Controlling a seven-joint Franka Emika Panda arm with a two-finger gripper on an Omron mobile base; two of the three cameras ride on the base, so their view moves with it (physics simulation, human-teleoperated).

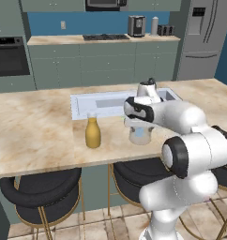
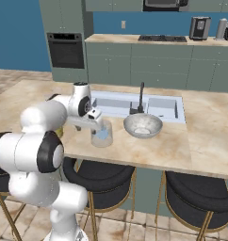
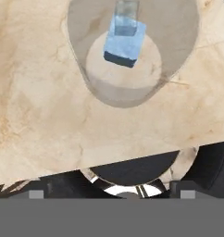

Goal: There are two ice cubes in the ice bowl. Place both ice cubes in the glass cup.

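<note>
a: where are the ice cubes (image 3: 125, 42) now?
b: 1 pale blue cube lies on the bottom of the glass cup (image 2: 102, 134), and a 2nd, paler piece shows just above it. the cup stands upright near the front edge of the tabletop (image 2: 149, 149).
a: and the end effector (image 2: 98, 123)?
b: it hangs just over the cup, fingers apart, holding nothing. the ice bowl (image 2: 142, 125) stands beside the cup, near the sink (image 2: 179, 113).
</note>
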